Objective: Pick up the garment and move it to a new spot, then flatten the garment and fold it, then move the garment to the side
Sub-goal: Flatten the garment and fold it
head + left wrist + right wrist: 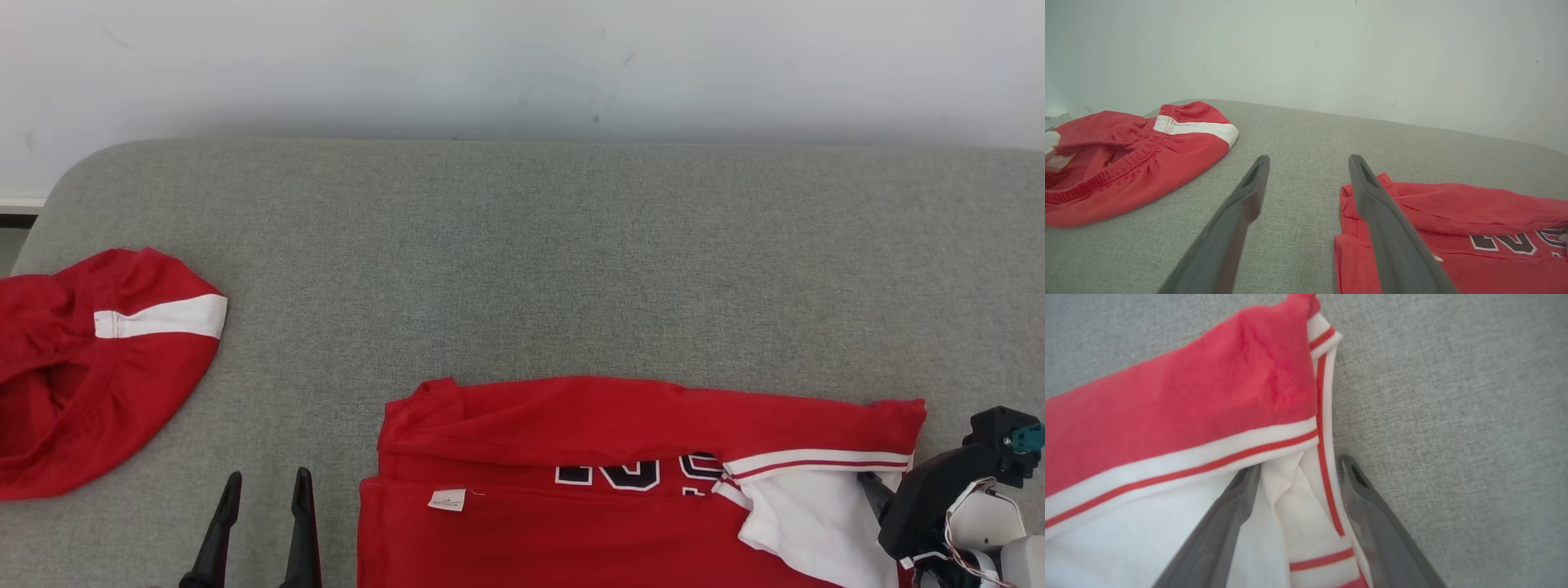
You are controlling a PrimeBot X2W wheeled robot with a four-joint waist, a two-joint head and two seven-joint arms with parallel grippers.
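Observation:
The garment [620, 425] is a red jersey with dark lettering and white, red-striped trim, lying partly folded at the near edge of the grey padded surface [571, 269]. My right gripper [873, 490] is at its right end. In the right wrist view, the right gripper [1298, 467] is open, and the garment's [1188, 416] white trimmed edge lies between its fingers. My left gripper [269, 474] is open and holds nothing, just left of the jersey. In the left wrist view, the left gripper [1309, 159] hovers over bare grey cloth, with the garment [1453, 204] to its right.
Red shorts [90, 384] with a white stripe lie crumpled at the surface's left edge; in the left wrist view the shorts [1126, 163] are at the left. A pale wall [522, 65] stands behind the surface. Bare grey cloth stretches behind the jersey.

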